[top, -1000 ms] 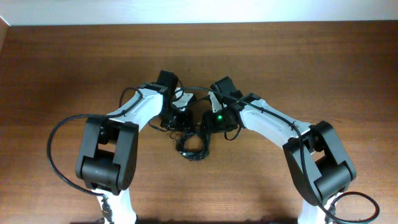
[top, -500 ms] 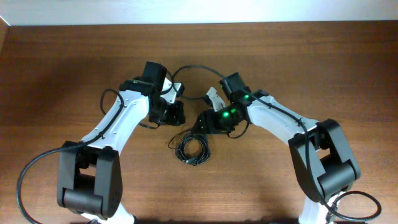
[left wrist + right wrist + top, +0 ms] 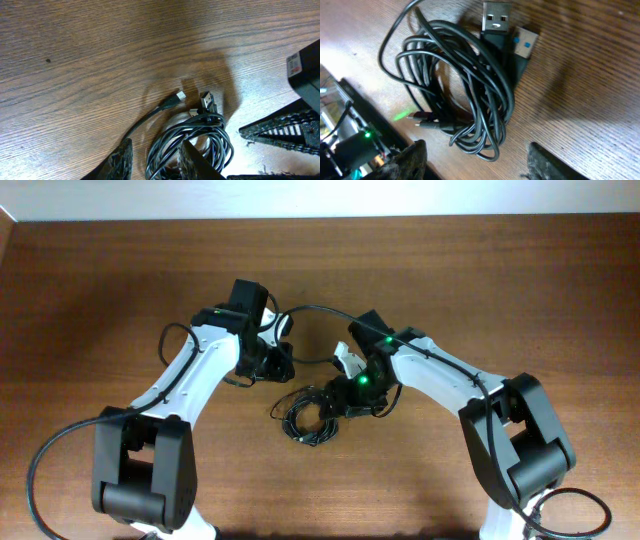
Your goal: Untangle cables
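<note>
Brown wooden tabletop (image 3: pixel 500 280) is carrying the knotted coil of thin black cables (image 3: pixel 490 82); the right gripper (image 3: pixel 476 150) is hovering partly open and empty over it, the left gripper (image 3: pixel 155 147) likewise at its edge. Best pinching separate plug ends (image 3: pixel 497 17).

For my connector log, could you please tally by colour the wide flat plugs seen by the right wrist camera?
Silver-and-black wide plug: 1
Blue-tipped wide plug: 1
Total: 2
</note>
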### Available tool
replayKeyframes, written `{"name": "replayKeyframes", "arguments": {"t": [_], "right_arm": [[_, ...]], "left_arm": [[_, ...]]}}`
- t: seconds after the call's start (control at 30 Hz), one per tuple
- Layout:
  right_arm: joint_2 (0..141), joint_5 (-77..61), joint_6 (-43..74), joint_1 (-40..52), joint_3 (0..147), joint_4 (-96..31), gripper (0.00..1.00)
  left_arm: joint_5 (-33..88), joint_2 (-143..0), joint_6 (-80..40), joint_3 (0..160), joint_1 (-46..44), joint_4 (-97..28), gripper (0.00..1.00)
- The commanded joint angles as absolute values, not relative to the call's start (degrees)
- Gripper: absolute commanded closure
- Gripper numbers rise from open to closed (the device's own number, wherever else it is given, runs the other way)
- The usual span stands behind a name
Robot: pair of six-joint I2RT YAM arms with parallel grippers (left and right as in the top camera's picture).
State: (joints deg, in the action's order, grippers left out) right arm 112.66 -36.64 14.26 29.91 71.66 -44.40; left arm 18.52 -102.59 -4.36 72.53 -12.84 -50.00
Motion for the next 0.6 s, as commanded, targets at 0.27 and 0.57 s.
{"name": "replayKeyframes", "arguments": {"t": [0.27, 0.57], "right_arm": [[111.4, -27.7, 20.7, 32.0, 71.2, -42.2, 0.46], [111.4, -12.8, 15.1, 35.0, 71.2, -31.8, 0.39]], "left_arm": [[11.6, -102.3, -19.9, 72.8, -5.7, -48.1, 0.49], [11.5, -102.3, -19.9, 72.8, 1.0, -48.7, 0.01]]}}
